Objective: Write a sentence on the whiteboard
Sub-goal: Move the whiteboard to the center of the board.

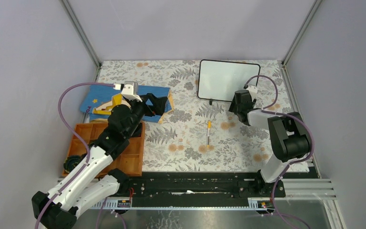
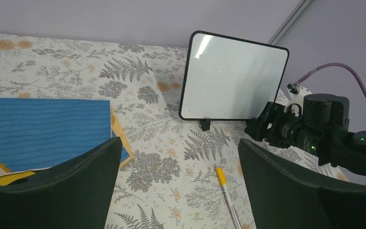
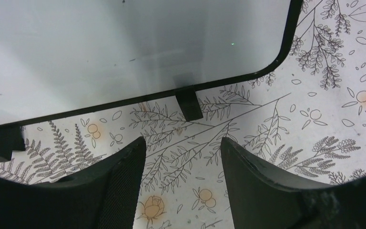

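The whiteboard (image 1: 228,80) stands on two black feet at the back of the table, its white face (image 2: 233,78) bare; the sentence is not in view. A pen with a yellow cap (image 1: 208,132) lies flat on the floral cloth in front of it. My right gripper (image 1: 234,103) hovers open at the board's lower right corner. The right wrist view shows the board's bottom edge (image 3: 124,47) and one foot (image 3: 188,102) just beyond my empty right gripper (image 3: 182,141). My left gripper (image 1: 156,105) is wide open over the blue book's right end, holding nothing; the pen (image 2: 226,193) lies to the right of my left gripper (image 2: 178,143).
A blue book (image 1: 100,98) lies at the left, seen also in the left wrist view (image 2: 43,129). An orange compartment tray (image 1: 128,157) sits in front of it under the left arm. Grey walls close the back and sides; a black rail (image 1: 195,186) runs along the near edge.
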`<control>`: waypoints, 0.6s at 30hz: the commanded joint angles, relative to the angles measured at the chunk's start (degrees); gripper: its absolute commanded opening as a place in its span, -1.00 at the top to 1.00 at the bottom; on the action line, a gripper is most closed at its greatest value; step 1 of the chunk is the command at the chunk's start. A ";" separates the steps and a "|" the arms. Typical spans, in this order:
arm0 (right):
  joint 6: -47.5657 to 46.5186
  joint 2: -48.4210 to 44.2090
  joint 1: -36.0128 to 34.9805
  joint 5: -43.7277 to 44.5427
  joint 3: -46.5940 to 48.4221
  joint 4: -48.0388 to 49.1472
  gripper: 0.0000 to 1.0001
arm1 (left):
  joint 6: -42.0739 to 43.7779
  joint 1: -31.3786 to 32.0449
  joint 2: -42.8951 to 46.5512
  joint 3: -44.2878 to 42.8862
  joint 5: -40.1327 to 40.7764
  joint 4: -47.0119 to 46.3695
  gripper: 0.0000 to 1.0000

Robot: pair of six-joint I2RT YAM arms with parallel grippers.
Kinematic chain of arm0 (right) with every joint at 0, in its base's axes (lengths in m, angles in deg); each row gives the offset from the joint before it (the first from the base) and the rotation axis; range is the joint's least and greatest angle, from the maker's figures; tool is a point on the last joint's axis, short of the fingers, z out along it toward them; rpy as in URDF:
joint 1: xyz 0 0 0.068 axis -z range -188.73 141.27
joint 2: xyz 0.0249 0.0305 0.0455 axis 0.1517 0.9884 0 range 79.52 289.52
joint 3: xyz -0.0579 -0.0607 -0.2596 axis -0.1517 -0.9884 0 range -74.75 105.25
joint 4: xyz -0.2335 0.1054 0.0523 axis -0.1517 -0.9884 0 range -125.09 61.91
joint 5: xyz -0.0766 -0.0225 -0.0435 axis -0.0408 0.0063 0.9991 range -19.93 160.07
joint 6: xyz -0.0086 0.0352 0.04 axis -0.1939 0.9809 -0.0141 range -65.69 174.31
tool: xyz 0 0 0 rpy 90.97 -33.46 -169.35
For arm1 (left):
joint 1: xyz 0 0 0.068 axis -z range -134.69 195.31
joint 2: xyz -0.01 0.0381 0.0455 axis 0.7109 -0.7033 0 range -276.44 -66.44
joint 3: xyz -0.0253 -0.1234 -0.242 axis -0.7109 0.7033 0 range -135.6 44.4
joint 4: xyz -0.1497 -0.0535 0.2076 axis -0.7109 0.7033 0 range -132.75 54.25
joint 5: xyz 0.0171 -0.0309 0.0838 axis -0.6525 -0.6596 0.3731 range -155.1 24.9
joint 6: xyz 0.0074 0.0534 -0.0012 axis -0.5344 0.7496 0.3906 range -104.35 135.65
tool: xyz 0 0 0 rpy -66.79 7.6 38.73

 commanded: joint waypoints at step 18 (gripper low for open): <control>1.06 6.37 2.46 -1.93 8.93 -1.97 -0.15 | -0.19 0.52 -1.56 0.38 0.77 -1.99 -0.97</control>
